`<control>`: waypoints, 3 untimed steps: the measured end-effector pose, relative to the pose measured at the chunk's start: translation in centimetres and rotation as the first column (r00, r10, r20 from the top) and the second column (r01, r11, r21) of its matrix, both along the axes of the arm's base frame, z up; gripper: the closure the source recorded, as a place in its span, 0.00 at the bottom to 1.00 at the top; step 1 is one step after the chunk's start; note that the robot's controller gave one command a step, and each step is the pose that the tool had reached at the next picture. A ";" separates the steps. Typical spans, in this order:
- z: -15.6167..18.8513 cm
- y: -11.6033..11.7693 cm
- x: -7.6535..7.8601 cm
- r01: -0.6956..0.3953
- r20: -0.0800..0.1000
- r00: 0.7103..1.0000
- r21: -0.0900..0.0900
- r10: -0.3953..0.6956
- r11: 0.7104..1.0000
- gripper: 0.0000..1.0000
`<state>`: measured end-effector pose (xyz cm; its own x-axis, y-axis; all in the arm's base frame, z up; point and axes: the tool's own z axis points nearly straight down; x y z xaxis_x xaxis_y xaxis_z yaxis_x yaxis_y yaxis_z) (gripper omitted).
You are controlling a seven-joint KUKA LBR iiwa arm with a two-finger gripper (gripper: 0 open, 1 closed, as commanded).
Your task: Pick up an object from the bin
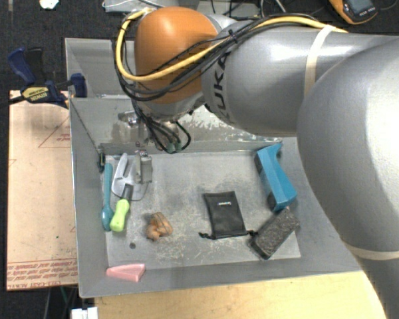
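My gripper [143, 170] hangs below the orange cover at the bin's back left, low over the floor. Just left of it and under it lies a tool with a silver metal head [124, 178] and a lime-green handle [120, 215] pointing toward the front. A slim teal tool [107, 195] lies alongside it against the left wall. A small tan lump [158, 226] sits a little in front of the gripper. Whether anything is gripped is hidden by the arm's fittings.
A flat black pouch [223, 213] lies mid-bin. A blue block [275, 176] leans at the right, with a dark grey block [274, 232] in front of it. A pink wedge [126, 271] rests at the front left corner. The big arm covers the bin's back right.
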<state>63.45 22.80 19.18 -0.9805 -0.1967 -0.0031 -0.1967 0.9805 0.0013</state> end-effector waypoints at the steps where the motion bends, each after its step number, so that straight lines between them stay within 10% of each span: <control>1: -2.8 -1.9 0.0 -0.415 0.007 0.910 -0.001 0.415 0.910 0.00; 2: -4.9 0.7 -1.6 -0.571 0.003 0.821 -0.001 0.571 0.821 0.00; 3: -10.7 1.5 -1.8 -0.873 0.006 0.488 -0.007 0.873 0.488 0.00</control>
<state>61.70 24.28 8.51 -0.3066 -0.9518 -0.0071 -0.9518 0.3066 -0.0070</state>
